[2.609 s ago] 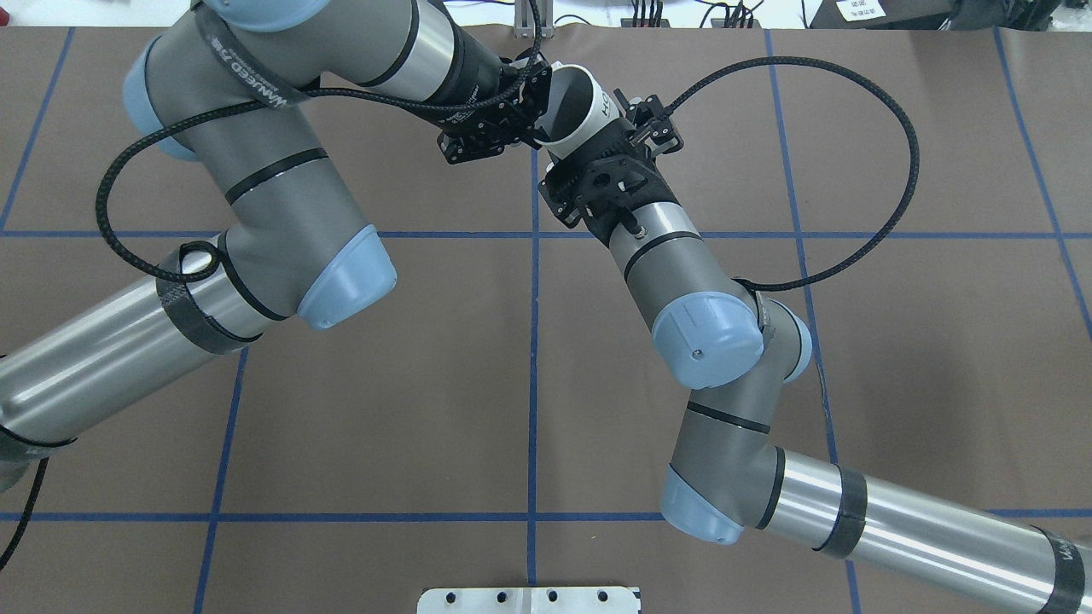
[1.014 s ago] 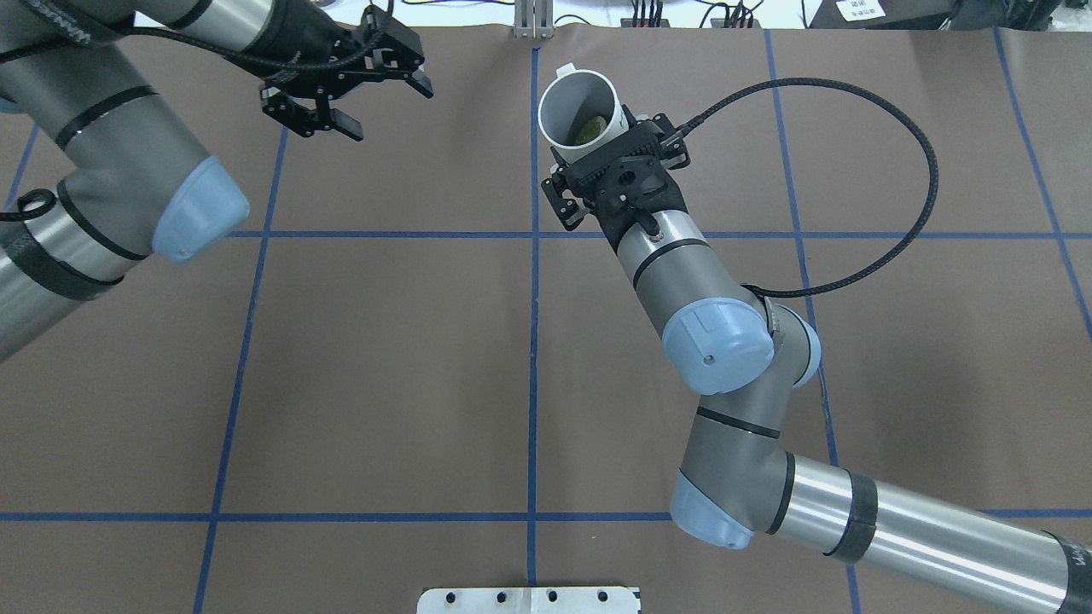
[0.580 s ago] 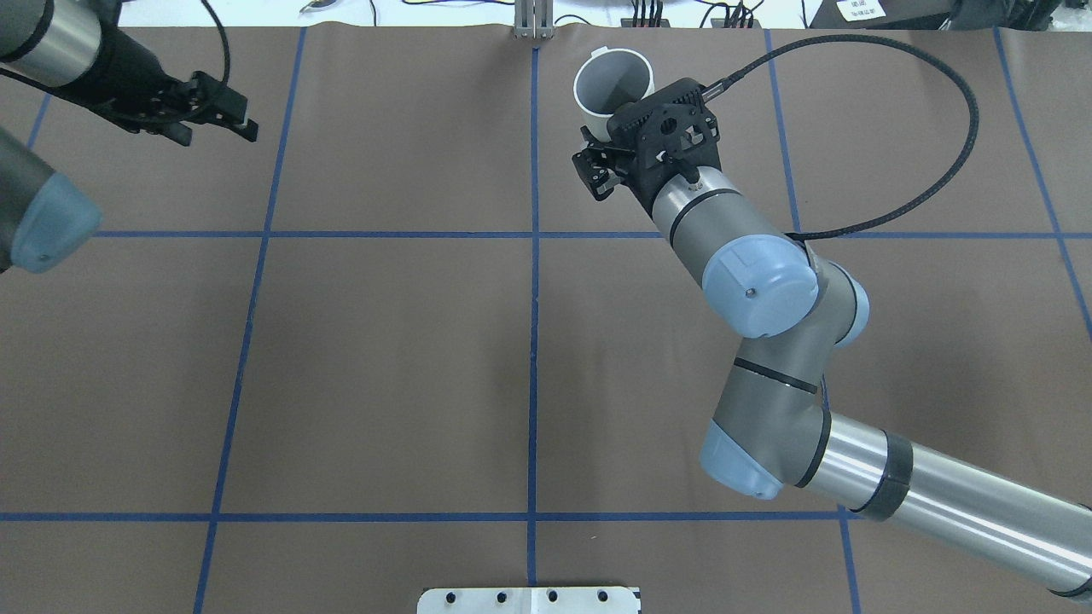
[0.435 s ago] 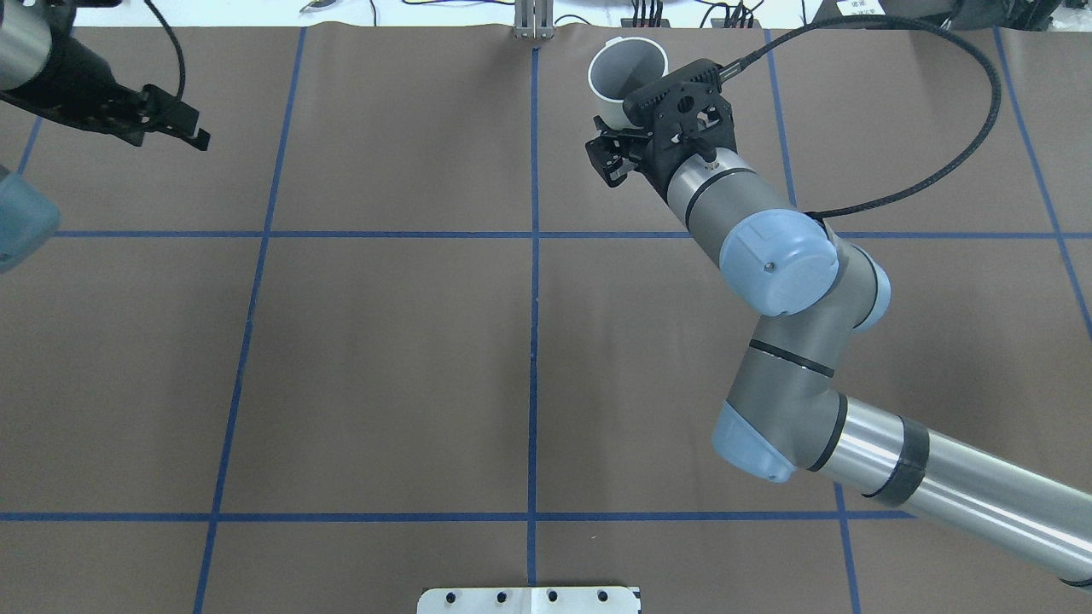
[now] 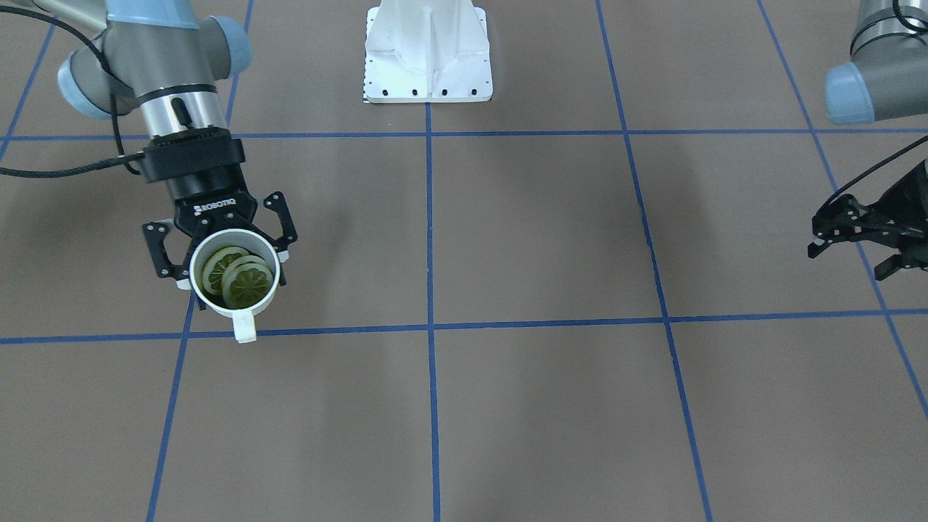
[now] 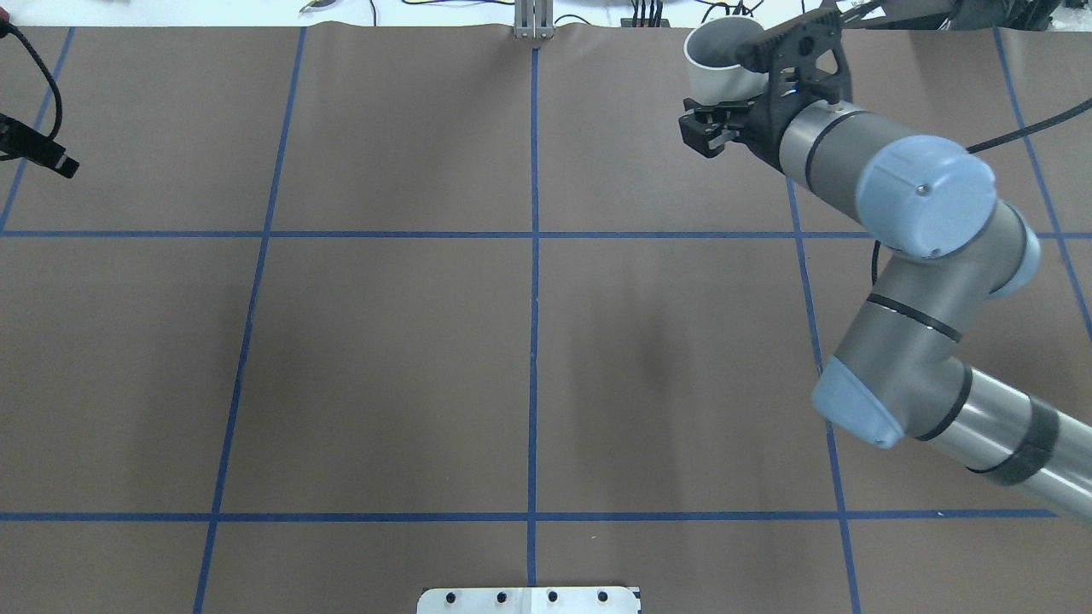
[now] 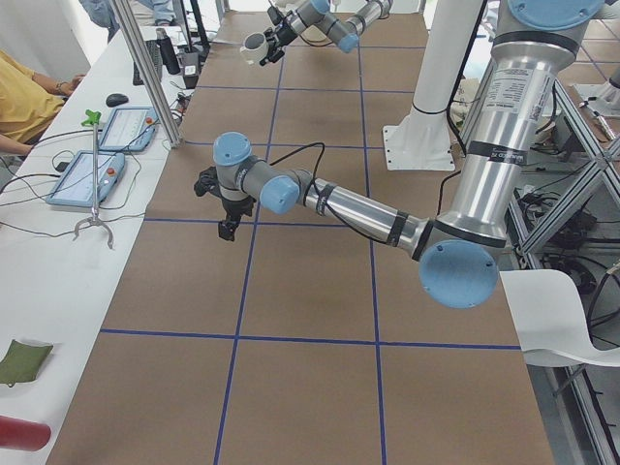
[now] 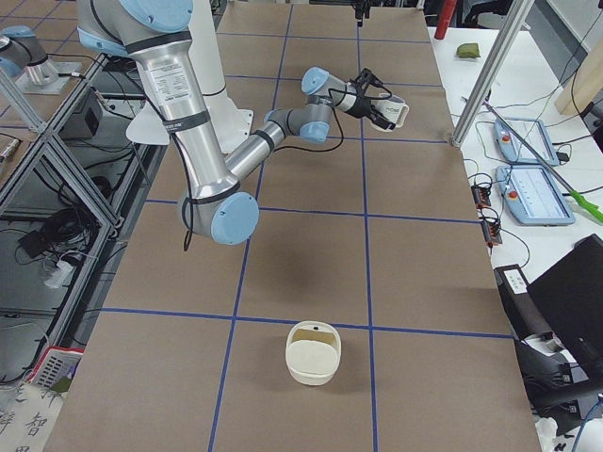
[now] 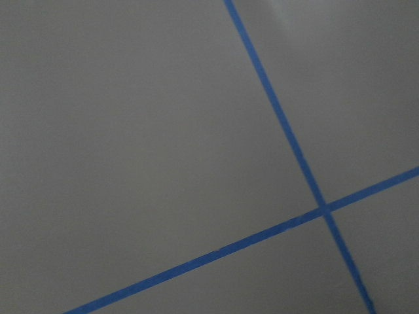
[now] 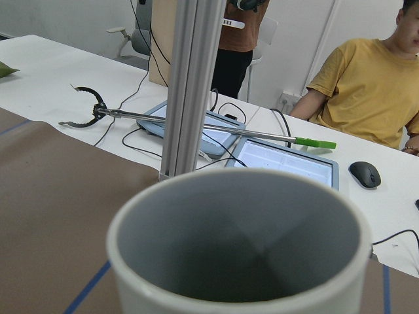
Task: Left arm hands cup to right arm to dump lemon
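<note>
In the front-facing view my right gripper (image 5: pixel 233 267), lettered ROBOTIQ, is shut on the white cup (image 5: pixel 217 308), whose handle points away from the arm. The lemon (image 5: pixel 245 286) lies inside as greenish-yellow slices. Overhead, the cup (image 6: pixel 715 75) is held above the table's far right part, its mouth tipped toward the far edge. The right wrist view shows the cup's grey inside (image 10: pixel 242 242). My left gripper (image 5: pixel 847 261) hangs open and empty far off at the table's other side; only its tip (image 6: pixel 41 153) shows overhead.
A cream basket (image 8: pixel 313 351) stands on the table near the right end. The white robot base (image 5: pixel 428 54) sits at the near edge. Behind the far edge are a metal post (image 10: pixel 190 85), tablets, cables and a seated person (image 10: pixel 366 85).
My left gripper let go of the cup, opened and withdrew far to the left. The right arm carried the cup to the right and toward the far edge.
</note>
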Available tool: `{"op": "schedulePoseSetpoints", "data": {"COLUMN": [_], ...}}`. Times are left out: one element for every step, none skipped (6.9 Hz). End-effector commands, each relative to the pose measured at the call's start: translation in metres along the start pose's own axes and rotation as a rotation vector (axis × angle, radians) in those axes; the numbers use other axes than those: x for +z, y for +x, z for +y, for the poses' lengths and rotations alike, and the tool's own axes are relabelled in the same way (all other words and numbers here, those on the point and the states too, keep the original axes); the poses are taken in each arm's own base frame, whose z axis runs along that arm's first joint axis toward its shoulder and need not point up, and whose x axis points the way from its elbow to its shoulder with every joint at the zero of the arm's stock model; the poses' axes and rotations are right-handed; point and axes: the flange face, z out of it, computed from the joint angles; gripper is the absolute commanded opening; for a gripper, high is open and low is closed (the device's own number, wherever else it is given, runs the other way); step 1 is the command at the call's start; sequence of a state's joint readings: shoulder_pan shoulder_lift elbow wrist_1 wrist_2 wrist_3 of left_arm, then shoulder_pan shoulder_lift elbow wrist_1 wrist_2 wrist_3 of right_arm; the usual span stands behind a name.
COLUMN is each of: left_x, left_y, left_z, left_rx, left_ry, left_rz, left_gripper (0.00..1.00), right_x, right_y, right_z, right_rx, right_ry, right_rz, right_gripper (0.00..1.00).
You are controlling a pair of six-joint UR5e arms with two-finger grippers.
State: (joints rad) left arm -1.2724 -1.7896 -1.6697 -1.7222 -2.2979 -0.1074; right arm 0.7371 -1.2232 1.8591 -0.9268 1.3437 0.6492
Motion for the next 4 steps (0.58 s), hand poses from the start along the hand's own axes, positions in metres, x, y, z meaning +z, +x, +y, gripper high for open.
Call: {"op": "schedulePoseSetpoints", "data": {"left_x": [-0.008, -0.013, -0.016, -0.019], "left_y": [-0.050, -0.052, -0.056, -0.074], "left_z": [0.031, 0.032, 0.036, 0.044], "left_rx": [0.008, 0.006, -0.011, -0.043], "left_ry": [-0.037, -0.029, -0.021, -0.028], "left_rz": [-0.023, -0.024, -0.027, -0.047], "left_gripper": [1.00, 1.00, 1.00, 1.00], "right_x": [-0.041, -0.070, -0.095, -0.109], "right_y": [0.078, 0.116, 0.137, 0.152], "right_z": [0.011, 0.017, 0.026, 0.039], "right_rx": [0.030, 0.056, 0.105, 0.131], "right_ry": [-0.055, -0.069, -0.072, -0.060], "right_rz": [0.023, 0.037, 0.042, 0.009], "right_gripper": [0.00, 0.00, 0.00, 0.00]}}
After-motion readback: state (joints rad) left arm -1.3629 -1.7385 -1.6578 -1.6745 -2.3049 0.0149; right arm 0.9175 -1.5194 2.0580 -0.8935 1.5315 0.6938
